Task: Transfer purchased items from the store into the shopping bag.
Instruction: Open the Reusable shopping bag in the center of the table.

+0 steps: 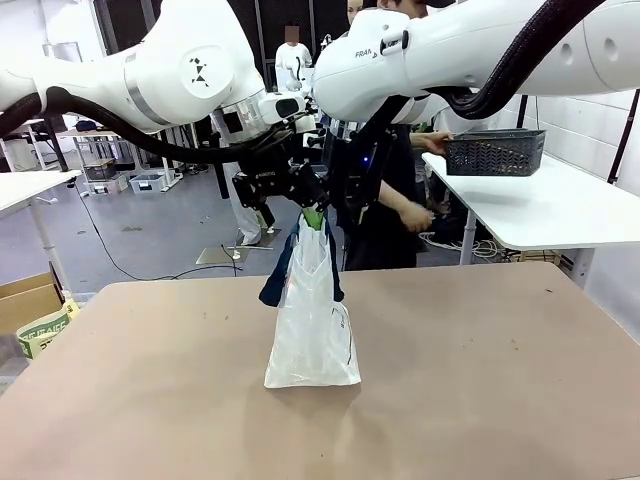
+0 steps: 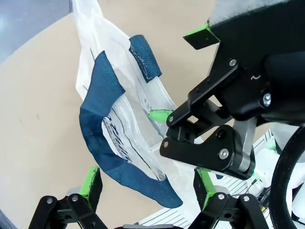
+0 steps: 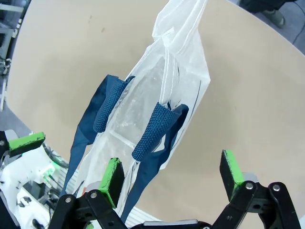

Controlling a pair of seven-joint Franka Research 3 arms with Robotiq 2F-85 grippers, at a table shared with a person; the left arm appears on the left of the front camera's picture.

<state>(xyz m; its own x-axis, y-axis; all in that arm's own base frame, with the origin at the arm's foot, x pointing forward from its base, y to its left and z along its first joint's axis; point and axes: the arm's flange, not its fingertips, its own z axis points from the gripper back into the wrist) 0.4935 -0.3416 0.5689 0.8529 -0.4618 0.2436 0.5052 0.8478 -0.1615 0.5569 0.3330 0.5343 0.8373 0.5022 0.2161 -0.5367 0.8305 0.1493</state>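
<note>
Translucent whitish plastic forms the bag (image 1: 312, 330), which stands upright at the middle of the tan table (image 1: 480, 380), nearest the camera. Its long axis is vertical and its mouth points up, with the navy handles (image 2: 102, 124) drooping over the rim. Directly above the mouth hang both grippers. The left gripper (image 2: 147, 188) has its jaws wide apart and holds nothing. The right gripper (image 3: 171, 174) is likewise spread and empty. One green pad (image 2: 159, 114) of the right gripper sits at the bag's rim; contact cannot be confirmed. The bag therefore lies straight below both claws, about equally near to each. Farther off, on a white table (image 1: 560, 210) at the robot's right, a person's hand (image 1: 435, 140) rests at the basket (image 1: 495, 155). Its long axis runs left to right and its contents cannot be made out. It is well apart from the bag, on the right arm's side.
</note>
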